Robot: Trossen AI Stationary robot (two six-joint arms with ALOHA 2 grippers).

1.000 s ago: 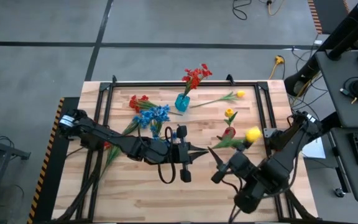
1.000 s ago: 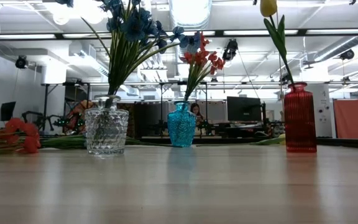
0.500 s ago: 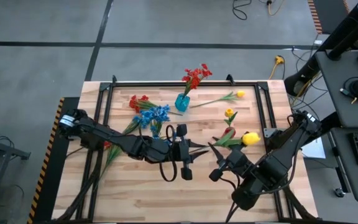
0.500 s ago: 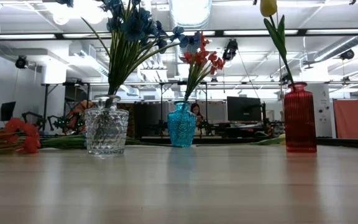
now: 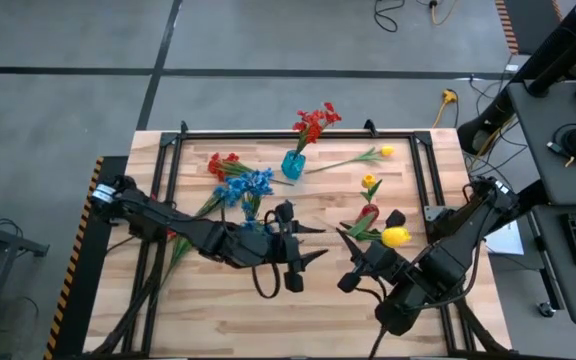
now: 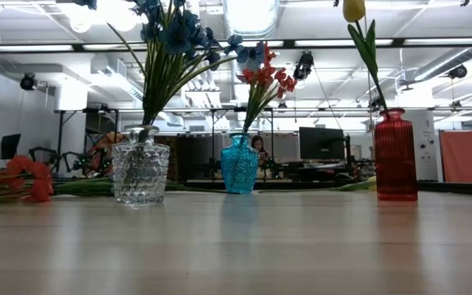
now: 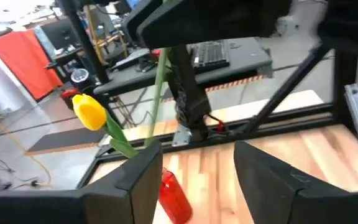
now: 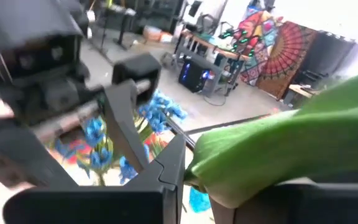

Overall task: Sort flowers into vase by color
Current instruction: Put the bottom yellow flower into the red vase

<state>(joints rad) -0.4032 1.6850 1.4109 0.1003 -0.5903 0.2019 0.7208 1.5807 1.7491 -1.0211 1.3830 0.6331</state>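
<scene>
Roughly halfway sorted, by the look of it: blue flowers (image 6: 174, 33) standing in a clear cut-glass vase (image 6: 140, 172), red flowers (image 6: 262, 80) in a turquoise vase (image 6: 239, 168), one yellow flower (image 6: 353, 10) in a tall red glass vase (image 6: 396, 156). Still loose on the wooden worktop (image 5: 218, 320): red stems (image 5: 222, 163) toward the far left corner, a yellow stem (image 5: 383, 152) near the far right corner. Right pincer (image 5: 348, 245), mid-worktop, clamped on a yellow tulip's leafy stalk (image 8: 278, 155). Left pincer (image 5: 313, 245) beside it, spread open, holding nothing.
</scene>
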